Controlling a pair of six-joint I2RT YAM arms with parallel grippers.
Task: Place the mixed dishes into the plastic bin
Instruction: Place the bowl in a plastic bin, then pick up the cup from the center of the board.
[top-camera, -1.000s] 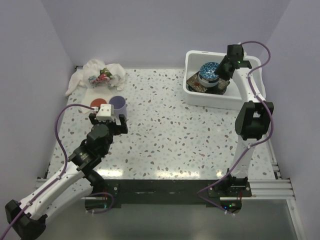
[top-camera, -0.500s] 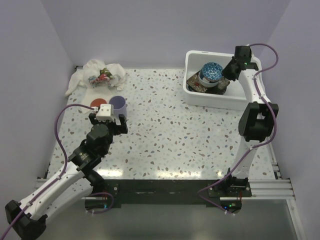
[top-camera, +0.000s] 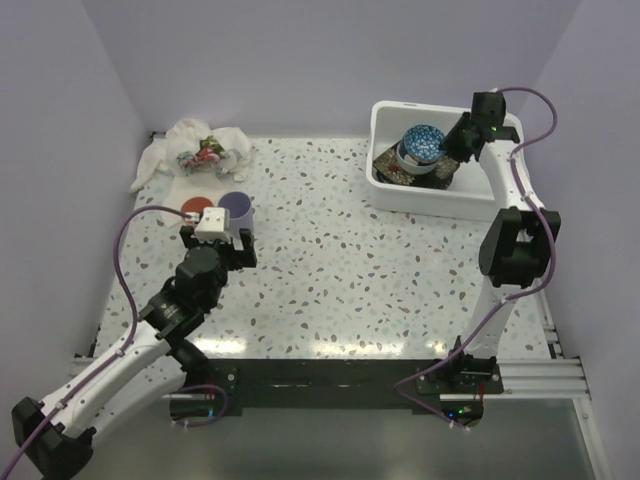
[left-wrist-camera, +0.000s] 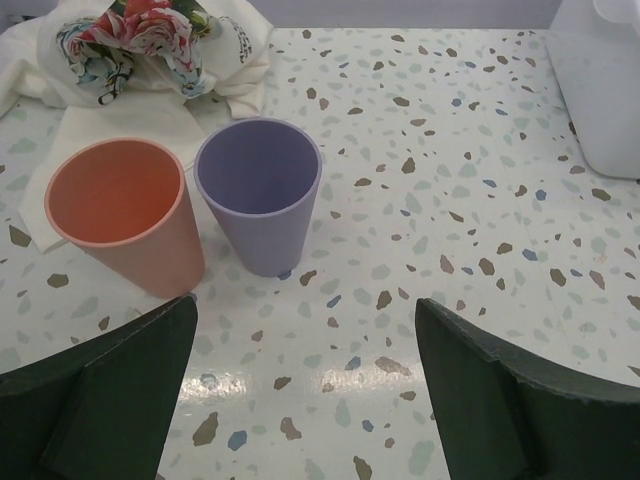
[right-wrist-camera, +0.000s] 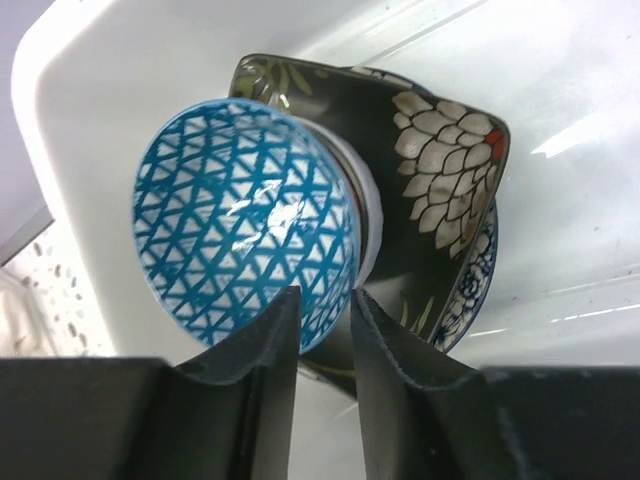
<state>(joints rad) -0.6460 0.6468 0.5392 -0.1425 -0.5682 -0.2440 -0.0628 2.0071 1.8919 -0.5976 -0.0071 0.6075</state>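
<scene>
Two cups stood on the terrazzo table (left-wrist-camera: 450, 150), outside the bin, and they looked to be the only dishes not yet put away. Nearest the arm bases, the left gripper (left-wrist-camera: 305, 303) hung just short of them with its jaws spread wide and nothing between them. The purple cup (left-wrist-camera: 260, 200) stood upright just ahead of the gap between the fingers. The orange cup (left-wrist-camera: 120, 220) stood upright beside it on the left, so close that the rims nearly met. Behind both lay the white cloth (left-wrist-camera: 230, 40) with its red and green print, which was no part of the job.

Farther off, at the far right of the table, sat the plastic bin (top-camera: 420, 195). Inside it a blue lattice bowl (right-wrist-camera: 240, 210) rested in a pale bowl on the dark floral square plate (right-wrist-camera: 440, 180), with the edge of a blue-patterned plate (right-wrist-camera: 470, 280) showing beneath. The right gripper (right-wrist-camera: 320, 295) hovered inside the bin at the bowl's rim, its fingers only a narrow slot apart. Whether the rim lay pinched in that slot could not be told.

By the look of it, the step in hand was setting the bowl down. The next move probably called for the right arm to lift clear of the bin. The left claw would then need to advance on the purple cup and close around its wall without knocking the orange one.
</scene>
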